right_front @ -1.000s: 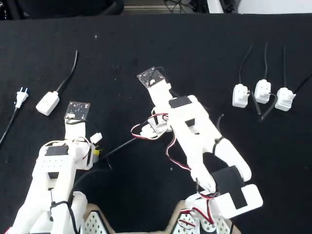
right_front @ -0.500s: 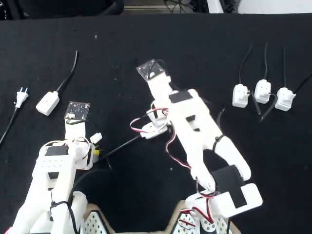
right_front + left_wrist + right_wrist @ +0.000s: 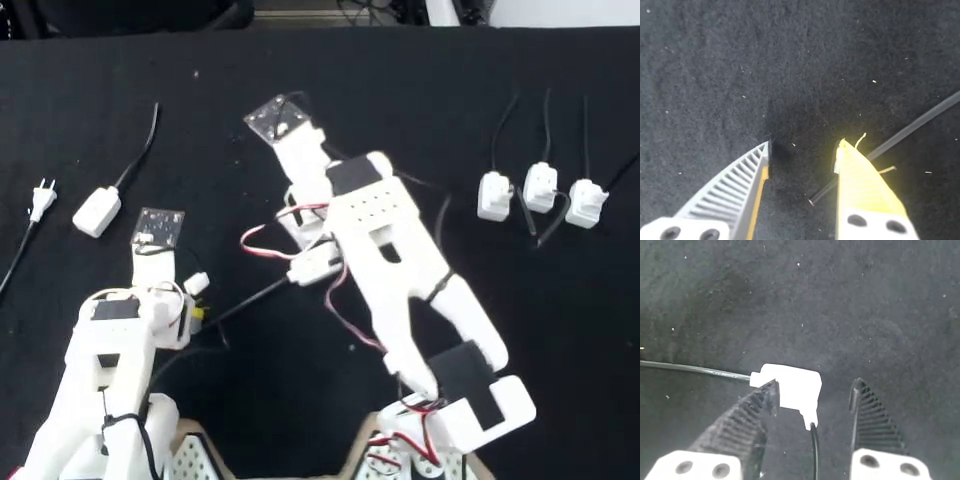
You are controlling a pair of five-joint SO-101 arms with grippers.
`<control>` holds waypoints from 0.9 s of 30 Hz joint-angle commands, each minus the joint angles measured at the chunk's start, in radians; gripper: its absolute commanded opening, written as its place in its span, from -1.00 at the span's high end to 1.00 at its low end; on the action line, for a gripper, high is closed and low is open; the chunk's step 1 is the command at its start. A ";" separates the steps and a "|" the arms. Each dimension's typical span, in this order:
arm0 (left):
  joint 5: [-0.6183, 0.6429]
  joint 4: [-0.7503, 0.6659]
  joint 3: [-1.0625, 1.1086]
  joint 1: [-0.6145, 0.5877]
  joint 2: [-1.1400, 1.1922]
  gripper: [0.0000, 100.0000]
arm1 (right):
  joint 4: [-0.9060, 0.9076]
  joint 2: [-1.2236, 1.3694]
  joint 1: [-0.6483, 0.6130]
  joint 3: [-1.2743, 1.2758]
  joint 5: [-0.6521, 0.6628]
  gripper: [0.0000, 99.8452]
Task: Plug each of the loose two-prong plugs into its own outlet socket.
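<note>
Fingers of the right gripper are standing open above a white outlet socket with a plug already in it; left gripper is gaping too.

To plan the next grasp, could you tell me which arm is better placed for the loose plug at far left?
Left: the open left end effector sits nearer the plug; the right end effector is mid-table.
</note>
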 commanded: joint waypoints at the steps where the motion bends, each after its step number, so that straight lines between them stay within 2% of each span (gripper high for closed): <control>1: 0.002 0.002 -0.007 0.002 -0.002 0.57 | 0.051 -0.021 -0.012 -0.088 -0.002 0.56; 8: 0.000 0.002 -0.007 0.002 -0.002 0.57 | 0.098 -0.182 -0.015 -0.062 0.008 0.56; 14: 0.000 0.002 -0.005 0.002 -0.002 0.57 | 0.020 -0.300 -0.074 0.107 0.178 0.56; 20: 0.000 0.003 -0.004 0.002 -0.002 0.57 | -0.029 -0.306 -0.084 0.160 0.319 0.56; 23: 0.000 0.003 -0.004 0.002 -0.002 0.57 | -0.014 -0.280 -0.081 0.176 0.497 0.56; 27: 0.000 0.003 -0.004 0.002 -0.002 0.57 | -0.015 -0.213 -0.080 0.232 0.865 0.56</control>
